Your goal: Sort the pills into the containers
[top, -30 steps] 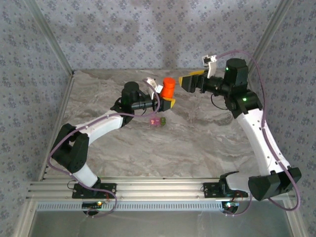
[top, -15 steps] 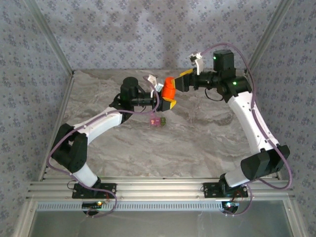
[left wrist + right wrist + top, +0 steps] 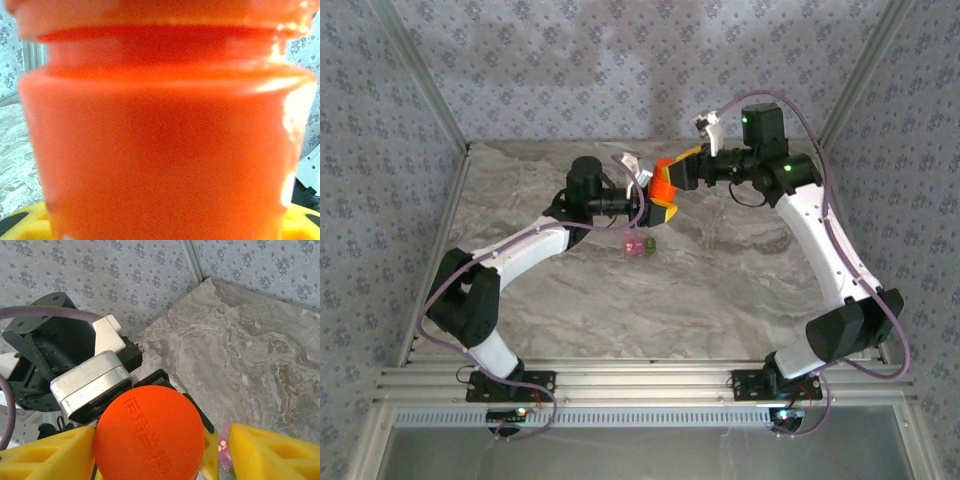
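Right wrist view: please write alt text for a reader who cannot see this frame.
A round orange bottle cap, seen from above, sits between the yellow fingers of the right end effector, with a gap at one finger. Behind it is the left arm's dark wrist with a silver block, over a marbled table.

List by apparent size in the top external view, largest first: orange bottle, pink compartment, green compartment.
1. orange bottle, clearly largest.
2. pink compartment.
3. green compartment.
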{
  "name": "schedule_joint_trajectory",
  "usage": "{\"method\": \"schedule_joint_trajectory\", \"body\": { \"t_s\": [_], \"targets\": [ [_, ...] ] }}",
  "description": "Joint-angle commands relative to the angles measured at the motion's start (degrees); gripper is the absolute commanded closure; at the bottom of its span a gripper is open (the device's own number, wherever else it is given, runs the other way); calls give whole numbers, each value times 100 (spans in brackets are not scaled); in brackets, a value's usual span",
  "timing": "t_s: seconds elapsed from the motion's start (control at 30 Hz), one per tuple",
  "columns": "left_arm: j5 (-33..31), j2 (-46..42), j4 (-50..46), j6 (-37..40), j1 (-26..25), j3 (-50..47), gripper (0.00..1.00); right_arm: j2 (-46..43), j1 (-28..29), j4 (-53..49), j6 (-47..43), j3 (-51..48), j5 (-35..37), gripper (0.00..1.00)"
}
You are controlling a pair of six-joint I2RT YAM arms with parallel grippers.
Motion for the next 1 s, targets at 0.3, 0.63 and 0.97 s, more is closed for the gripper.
{"method": "schedule_joint_trajectory", "body": {
  "t_s": [0.3, 0.63, 0.97],
  "targets": [
    [-684, -95, 368, 81, -120, 48, 100, 19, 424, 48, 501, -217, 862, 55],
    [-1762, -148, 862, 178, -422, -228, 100, -7, 996, 1311, 1721, -1035, 2289, 56],
    [-2080, -133, 936, 151, -422, -336, 100, -229, 802, 1319, 1762, -1092, 2082, 32]
  ]
}}
